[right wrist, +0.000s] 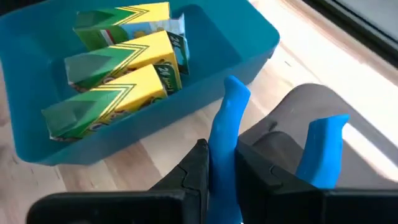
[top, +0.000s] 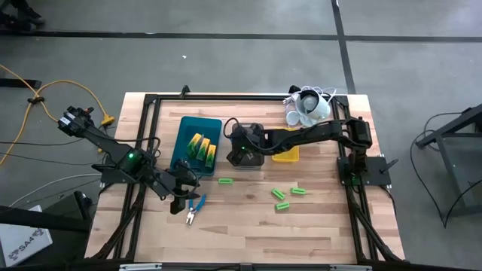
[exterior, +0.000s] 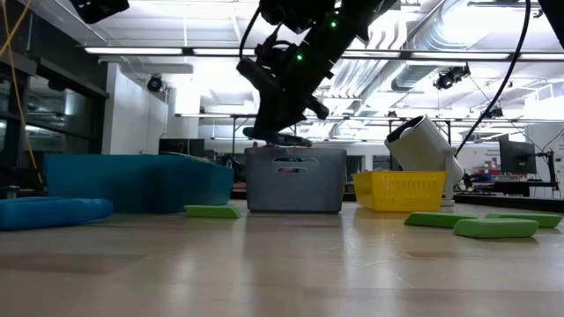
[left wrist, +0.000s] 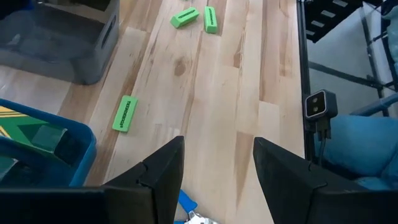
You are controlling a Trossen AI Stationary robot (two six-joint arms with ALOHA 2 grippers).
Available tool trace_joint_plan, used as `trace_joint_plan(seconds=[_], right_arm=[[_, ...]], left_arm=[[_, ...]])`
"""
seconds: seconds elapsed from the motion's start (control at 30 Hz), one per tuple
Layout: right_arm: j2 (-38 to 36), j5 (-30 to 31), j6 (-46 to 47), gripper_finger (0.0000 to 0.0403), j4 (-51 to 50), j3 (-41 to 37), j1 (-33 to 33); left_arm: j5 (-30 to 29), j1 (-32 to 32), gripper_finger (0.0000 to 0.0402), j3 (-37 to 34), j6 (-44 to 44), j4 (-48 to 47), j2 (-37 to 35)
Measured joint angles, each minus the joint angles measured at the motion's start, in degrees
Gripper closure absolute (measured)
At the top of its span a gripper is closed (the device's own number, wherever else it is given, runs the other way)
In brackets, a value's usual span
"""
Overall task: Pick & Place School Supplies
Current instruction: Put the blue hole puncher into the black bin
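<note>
**A:** Starting on the left side — what's that arm up to?

**B:** The left gripper sits well above the wood table, fingers spread apart with nothing between them. One pair of blue-handled pliers lies on the table just beside it, toward the right. Farther out ahead of it there's a single green stick, and past that three more green sticks lying close together.

**B:** Just behind that claw is the teal tray, with three yellow-and-green boxes packed side by side in it.

**A:** And the other arm?

**B:** The right gripper hangs right above the grey bin, clamped on the second pair of blue-handled pliers — one handle is pinched between its fingers, the other handle sticks out free beside it. The yellow tray is on its right, and the white cup-like cluster is behind that.
</note>
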Motion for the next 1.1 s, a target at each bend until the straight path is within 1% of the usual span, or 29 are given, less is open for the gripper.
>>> trace_joint_plan(seconds=[0.07,0.2,0.33,0.5,0.7,1.1], right_arm=[[0.01,0.0,2.22,0.0355,-1.17,0.0,-0.01],[1.1,2.04,6.31,0.0355,-3.24,-0.13,0.12],[1.2,2.59,8.19,0.0355,-0.79,-2.07,0.12],[1.22,2.86,10.73,0.0355,-0.23,-4.98,-0.45],[1.22,0.39,10.71,0.0352,2.89,-7.24,-1.35],[1.22,-1.14,9.36,0.0312,3.03,-7.28,-1.96]], left_arm=[[0.0,0.0,0.0214,0.0,0.0,-0.63,0.0],[-0.01,0.0,0.0214,0.0,0.0,-0.82,0.0],[-0.02,0.0,0.0214,0.0,0.0,-0.87,0.0],[-0.02,0.0,0.0214,0.0,0.0,-0.85,0.0],[-0.02,0.0,0.0214,0.0,0.0,-0.85,0.0],[-0.02,0.0,0.0214,0.02,-0.06,-0.83,0.0]])
